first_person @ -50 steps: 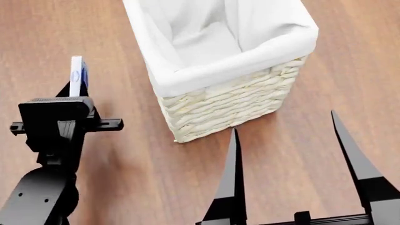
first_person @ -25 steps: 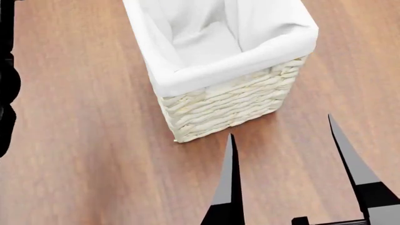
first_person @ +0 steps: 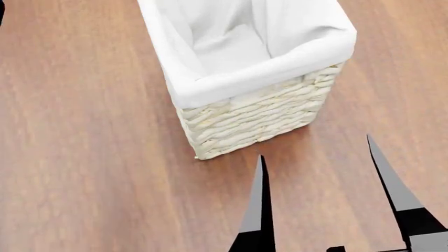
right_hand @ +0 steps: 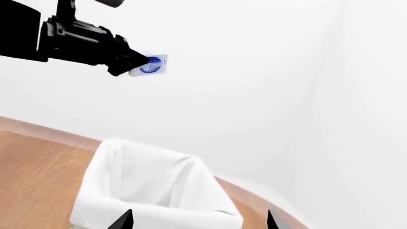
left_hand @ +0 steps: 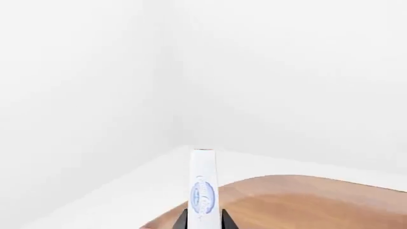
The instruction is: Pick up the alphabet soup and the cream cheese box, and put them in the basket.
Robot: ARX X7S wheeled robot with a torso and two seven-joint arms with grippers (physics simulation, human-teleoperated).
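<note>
The cream cheese box (left_hand: 203,188) is a thin white carton with a blue oval, seen edge-on between the pads of my left gripper (left_hand: 205,214), which is shut on it. From the right wrist view, the left gripper (right_hand: 138,65) holds the cream cheese box (right_hand: 152,64) high in the air, above and off to one side of the basket (right_hand: 152,193). The basket (first_person: 259,123) is cream wicker with a white liner, and what shows of its inside is bare cloth. My right gripper (first_person: 315,147) hangs open just in front of the basket, holding nothing. The alphabet soup is out of view.
A wooden table (first_person: 91,157) stretches to the left of the basket and in front of it. White walls meet in a corner behind the table's edge (left_hand: 305,179). Only a sliver of the left arm (first_person: 1,8) shows at the head view's top left corner.
My left arm has lifted the cream cheese box up and out of the head view. The right gripper has stayed open and slid slightly down in that view. The basket has not moved.
</note>
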